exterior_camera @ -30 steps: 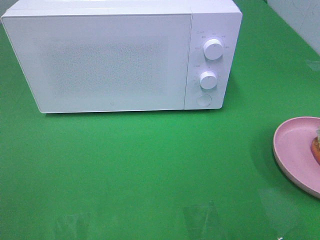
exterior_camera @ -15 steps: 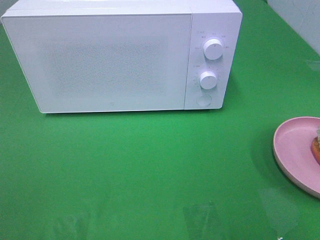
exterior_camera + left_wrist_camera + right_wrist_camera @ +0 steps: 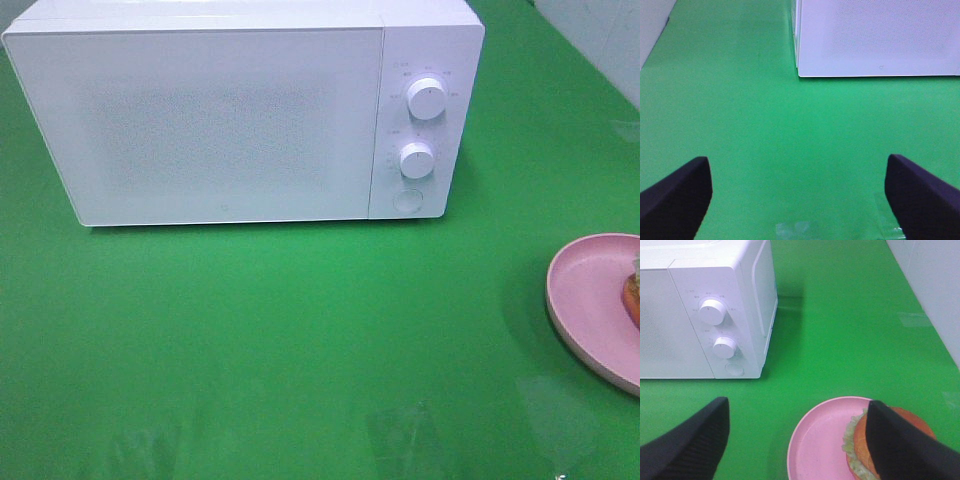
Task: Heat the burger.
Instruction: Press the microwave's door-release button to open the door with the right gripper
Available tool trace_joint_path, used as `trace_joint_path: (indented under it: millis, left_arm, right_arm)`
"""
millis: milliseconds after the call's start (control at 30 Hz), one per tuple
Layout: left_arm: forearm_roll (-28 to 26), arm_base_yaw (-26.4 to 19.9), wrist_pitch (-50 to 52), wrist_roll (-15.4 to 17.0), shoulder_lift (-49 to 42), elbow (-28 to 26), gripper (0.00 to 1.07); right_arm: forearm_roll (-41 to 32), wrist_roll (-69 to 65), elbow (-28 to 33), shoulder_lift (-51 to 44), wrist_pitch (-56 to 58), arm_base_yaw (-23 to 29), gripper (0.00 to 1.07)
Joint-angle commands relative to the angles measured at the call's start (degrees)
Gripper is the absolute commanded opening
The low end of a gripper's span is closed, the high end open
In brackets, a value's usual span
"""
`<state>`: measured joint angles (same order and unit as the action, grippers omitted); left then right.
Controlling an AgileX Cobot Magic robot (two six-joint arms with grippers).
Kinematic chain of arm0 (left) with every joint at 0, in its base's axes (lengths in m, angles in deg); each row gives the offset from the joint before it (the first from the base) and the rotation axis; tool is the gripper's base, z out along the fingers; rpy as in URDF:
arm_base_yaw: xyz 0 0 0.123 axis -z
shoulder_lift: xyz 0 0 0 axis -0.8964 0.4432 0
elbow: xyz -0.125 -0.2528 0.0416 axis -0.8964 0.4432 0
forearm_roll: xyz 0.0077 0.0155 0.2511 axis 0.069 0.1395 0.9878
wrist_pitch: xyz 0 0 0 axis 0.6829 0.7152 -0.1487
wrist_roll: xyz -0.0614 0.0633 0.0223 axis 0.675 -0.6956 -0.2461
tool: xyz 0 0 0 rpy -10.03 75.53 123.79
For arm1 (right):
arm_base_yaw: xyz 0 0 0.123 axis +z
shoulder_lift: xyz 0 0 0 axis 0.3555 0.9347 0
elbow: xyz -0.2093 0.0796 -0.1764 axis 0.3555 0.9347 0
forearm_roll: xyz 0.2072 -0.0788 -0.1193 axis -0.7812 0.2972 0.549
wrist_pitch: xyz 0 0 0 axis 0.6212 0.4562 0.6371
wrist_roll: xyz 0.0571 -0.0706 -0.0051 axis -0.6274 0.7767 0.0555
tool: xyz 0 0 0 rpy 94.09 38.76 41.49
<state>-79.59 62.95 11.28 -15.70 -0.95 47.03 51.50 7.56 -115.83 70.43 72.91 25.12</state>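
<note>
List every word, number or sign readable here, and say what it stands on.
Nothing can be read for certain.
Microwave panel, tiny marks around the upper knob and lower knob: too small and blurred.
Microwave door, small logo near its lower edge: too small to read.

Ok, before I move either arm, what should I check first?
1. The microwave door open for loading: not ok, it is shut.
2. The burger sitting on the pink plate: ok.
3. The left claw open and empty: ok.
4. The right claw open and empty: ok.
5. The dials set correctly: cannot tell, markings too small.
</note>
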Motion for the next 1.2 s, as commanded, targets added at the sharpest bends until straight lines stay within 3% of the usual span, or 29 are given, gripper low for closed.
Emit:
trace_joint_path:
  millis: [33, 300, 633, 967, 1200]
  left_arm:
    - [-0.4, -0.1, 0.4, -0.1, -0.9, 0.1, 0.89]
    - [-0.4, -0.1, 0.4, -0.1, -0.9, 0.1, 0.89]
    - [-0.4, -0.1, 0.4, -0.1, -0.9, 0.1, 0.89]
    - [-0.4, -0.1, 0.4, -0.1, -0.9, 0.1, 0.89]
    - [-0.4, -0.1, 0.4, -0.1, -0.9, 0.1, 0.89]
  right_arm:
    - [0.3, -0.6, -0.3, 4.9, -5.2, -0.1, 0.73]
    - [0.4, -0.6, -0.3, 12.0, -13.5, -0.1, 0.73]
    - [0.4, -0.6, -0.3, 28.8, -31.6, -0.1, 0.73]
    - [1.0, -0.1, -0.3, 39.4, -46.5, -0.1, 0.73]
    - [-0.3, 7.4, -0.3, 44.8, -55.5, 2.1, 0.73]
